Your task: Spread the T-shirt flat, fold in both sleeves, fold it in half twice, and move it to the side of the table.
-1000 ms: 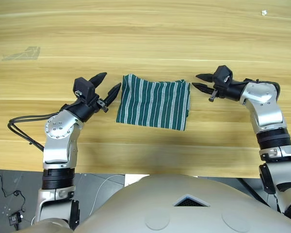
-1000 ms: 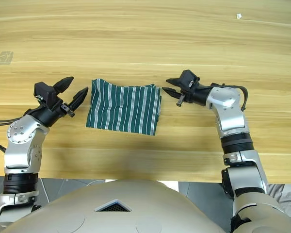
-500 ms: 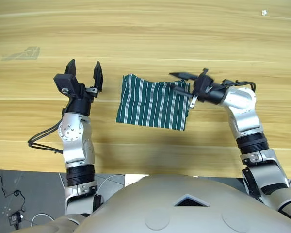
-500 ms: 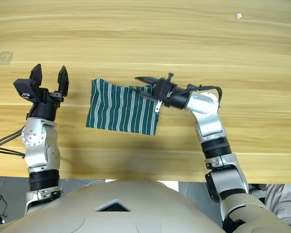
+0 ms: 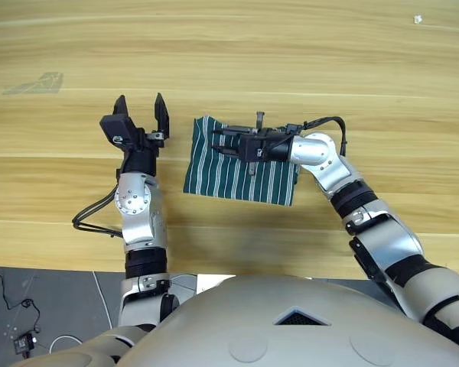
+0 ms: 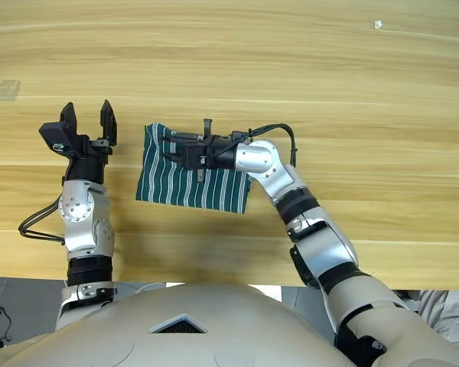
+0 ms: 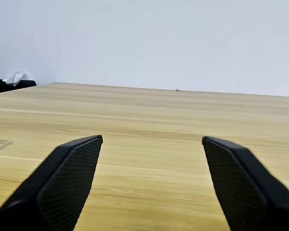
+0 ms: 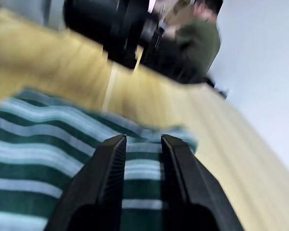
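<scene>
Left eye view: the right gripper (image 5: 220,141) is sweeping in from the right edge of the folded T-shirt (image 5: 237,174) and is now sitting over its left half, jaws slightly parted. The left gripper (image 5: 140,103) is turning from the shirt to point away, jaws spread. The shirt is lying mid-table (image 5: 291,61), long axis running left to right, stripes front to back. Left wrist view: the fingers (image 7: 67,178) are standing wide apart over the wood. Right wrist view: the fingers (image 8: 106,173) are riding narrowly apart above the stripes, pinching nothing.
</scene>
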`<state>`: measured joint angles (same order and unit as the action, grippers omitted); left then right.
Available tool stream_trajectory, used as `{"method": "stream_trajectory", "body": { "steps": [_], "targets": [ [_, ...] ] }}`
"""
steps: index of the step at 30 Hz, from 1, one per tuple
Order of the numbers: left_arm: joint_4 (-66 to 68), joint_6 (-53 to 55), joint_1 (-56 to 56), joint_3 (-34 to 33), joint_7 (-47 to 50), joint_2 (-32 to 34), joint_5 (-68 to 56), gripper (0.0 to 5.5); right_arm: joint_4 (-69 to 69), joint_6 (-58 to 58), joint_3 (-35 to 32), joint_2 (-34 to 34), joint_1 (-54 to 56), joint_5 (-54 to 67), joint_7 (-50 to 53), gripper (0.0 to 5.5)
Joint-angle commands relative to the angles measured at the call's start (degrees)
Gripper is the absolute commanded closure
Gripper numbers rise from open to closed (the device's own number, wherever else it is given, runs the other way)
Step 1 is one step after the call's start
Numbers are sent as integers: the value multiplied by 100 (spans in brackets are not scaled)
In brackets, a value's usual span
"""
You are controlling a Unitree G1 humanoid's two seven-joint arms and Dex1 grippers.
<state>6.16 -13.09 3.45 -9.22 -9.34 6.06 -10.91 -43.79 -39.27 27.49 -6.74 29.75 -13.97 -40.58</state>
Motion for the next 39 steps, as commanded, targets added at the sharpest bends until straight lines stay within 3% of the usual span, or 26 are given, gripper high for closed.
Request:
{"method": "stream_trajectory", "body": {
  "steps": [1, 12, 16, 20, 24, 29, 35, 39],
  "targets": [
    [37, -13, -37, 56, 22, -24, 99, 166, -681, -139, 113, 114, 276, -310, 254, 415],
    [3, -49, 47, 85, 57, -23, 152, 166, -2358, 244, 290, -11, 852, -1158, 1429, 415],
    [-56, -64, 97, 106, 89, -38, 191, 166, -2507, 1442, -546, -21, 642, -382, 1746, 415],
    [-247, -70, 267, 109, 142, -76, 205, 166, -1344, 2284, -1490, -173, -438, 494, 2151, 415],
    [-566, -57, 540, 177, 215, -133, 300, 166, 953, 3288, -2315, -618, -2279, 950, 2559, 415],
    [-872, 60, 746, 251, 270, -199, 340, 166, 3570, 4247, -2755, -897, -4320, 1098, 2566, 415],
    [-997, 66, 820, 342, 326, -212, 489, 166, 4543, 4802, -3539, -702, -4835, 1265, 3289, 415],
    [-951, 49, 795, 359, 335, -188, 547, 166, 4785, 4443, -3710, -380, -4730, 1363, 3707, 415]
  ]
}}
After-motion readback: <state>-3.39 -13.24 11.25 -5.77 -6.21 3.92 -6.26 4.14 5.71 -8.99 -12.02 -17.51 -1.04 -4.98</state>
